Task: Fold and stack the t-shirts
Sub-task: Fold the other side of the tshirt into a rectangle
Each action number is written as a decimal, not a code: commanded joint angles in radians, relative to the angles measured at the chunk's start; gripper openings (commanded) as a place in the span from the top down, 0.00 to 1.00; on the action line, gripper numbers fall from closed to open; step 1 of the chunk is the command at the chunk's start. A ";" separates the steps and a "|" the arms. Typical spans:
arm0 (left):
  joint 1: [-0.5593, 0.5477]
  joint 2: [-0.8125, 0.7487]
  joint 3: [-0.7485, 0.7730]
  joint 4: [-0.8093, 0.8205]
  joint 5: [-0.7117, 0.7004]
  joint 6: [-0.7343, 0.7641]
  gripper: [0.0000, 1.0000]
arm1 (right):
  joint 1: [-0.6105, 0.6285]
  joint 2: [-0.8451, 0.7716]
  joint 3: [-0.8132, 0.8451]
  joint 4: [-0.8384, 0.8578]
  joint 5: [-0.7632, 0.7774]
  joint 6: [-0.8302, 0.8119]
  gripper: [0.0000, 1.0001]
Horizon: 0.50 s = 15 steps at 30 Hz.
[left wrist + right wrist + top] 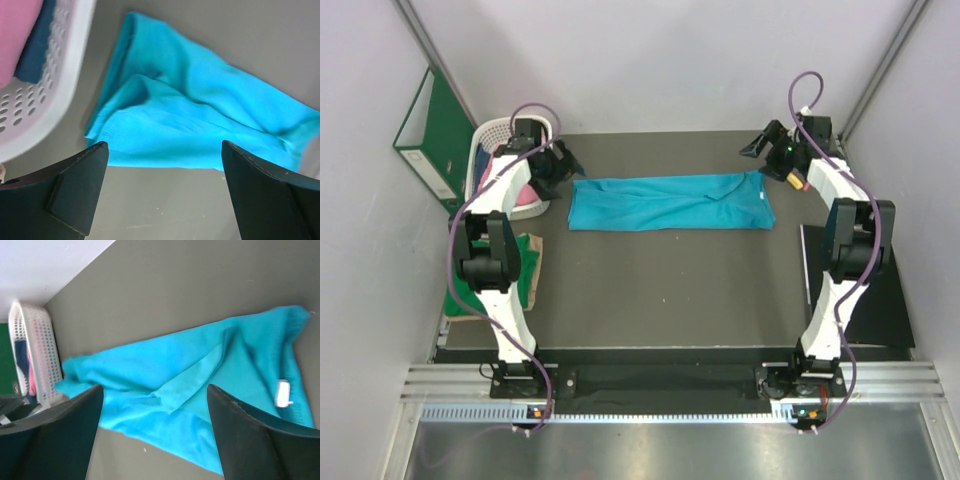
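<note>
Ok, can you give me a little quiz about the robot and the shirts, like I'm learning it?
1. Pick one: what colour is the t-shirt showing inside the white basket? A pink, B yellow, C orange.
2. True or false: the left gripper is holding the teal-blue t-shirt.
3. Fill the gap: the teal-blue t-shirt lies folded in a long strip on the ____.
Key: 1 A, the pink t-shirt. 2 False: its jaws are open and empty, and so are those of the right gripper. 3 table.
</note>
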 commanded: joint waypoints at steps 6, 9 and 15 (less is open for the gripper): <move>-0.014 -0.118 0.004 0.024 0.120 0.095 0.01 | 0.148 0.021 0.022 -0.152 -0.013 -0.153 1.00; -0.018 -0.121 -0.004 0.005 0.119 0.112 0.01 | 0.195 0.067 0.074 -0.243 0.056 -0.220 1.00; -0.019 -0.132 -0.024 -0.019 0.100 0.132 0.01 | 0.243 0.095 0.120 -0.333 0.162 -0.273 1.00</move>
